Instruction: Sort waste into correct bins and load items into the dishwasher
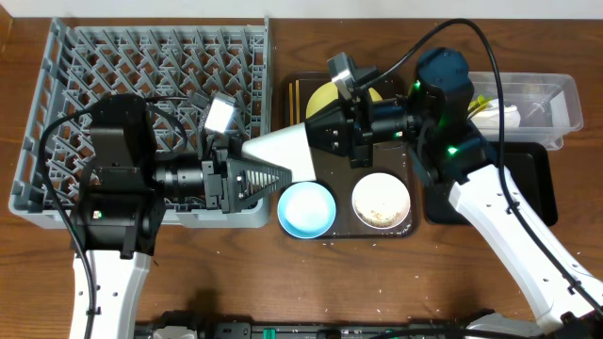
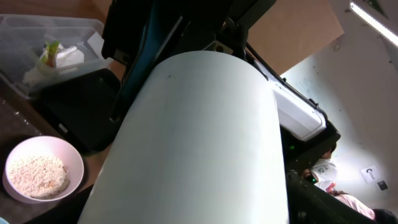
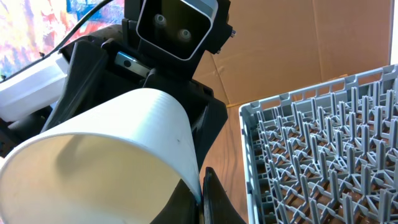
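A white cup [image 1: 283, 149] lies on its side in the air between the two arms, above the gap between the dish rack [image 1: 57, 113] and the brown tray [image 1: 415, 226]. My right gripper [image 1: 313, 132] is shut on the cup's rim, one finger inside and one outside, as the right wrist view shows [image 3: 202, 186]. My left gripper [image 1: 273, 158] straddles the cup's narrow end, its fingers against the sides. In the left wrist view the cup [image 2: 199, 143] fills the space between the jaws.
On the brown tray sit a yellow plate [image 1: 325, 94], a light-blue bowl [image 1: 306, 209] and a white bowl holding rice [image 1: 382, 201]. The clear tub [image 1: 556, 94] holds tissue and a wrapper [image 1: 495, 113]. A black tray [image 1: 532, 198] lies beside it.
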